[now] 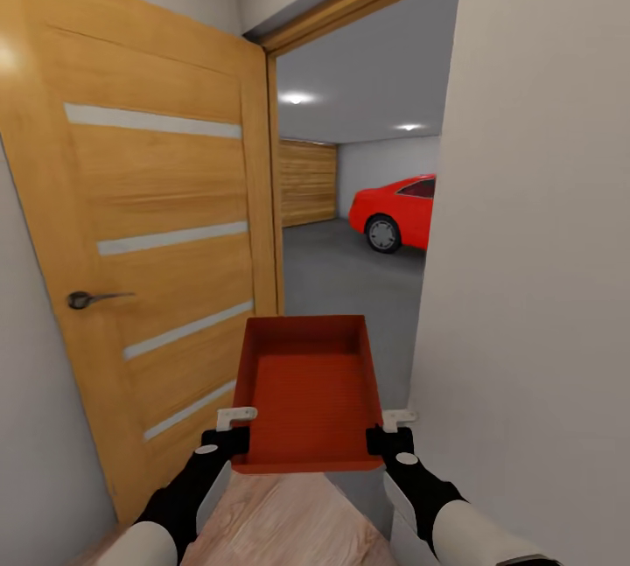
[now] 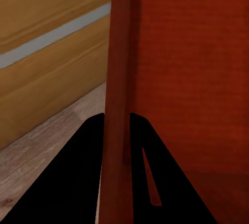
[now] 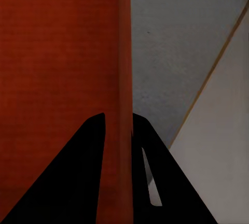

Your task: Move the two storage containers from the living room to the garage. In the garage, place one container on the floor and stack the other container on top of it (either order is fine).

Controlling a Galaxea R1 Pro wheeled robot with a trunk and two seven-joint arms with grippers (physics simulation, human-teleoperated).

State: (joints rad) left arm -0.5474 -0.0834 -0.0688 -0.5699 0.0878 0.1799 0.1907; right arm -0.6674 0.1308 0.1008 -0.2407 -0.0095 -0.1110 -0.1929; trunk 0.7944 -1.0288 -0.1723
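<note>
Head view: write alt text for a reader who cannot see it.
Both grippers, left gripper and right gripper, hold an empty orange-red storage container by its side walls, carried level in front of the robot. Ahead, past an open orange wooden door, a doorway shows the garage's grey floor and a red car.

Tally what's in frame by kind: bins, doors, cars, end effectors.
Orange-red ribbed plastic bin: 1, held by both end effectors
Orange wooden doors: 2, the open hinged door and the garage door
Shiny red car: 1
End effectors: 2, left, right
Total: 6
</note>
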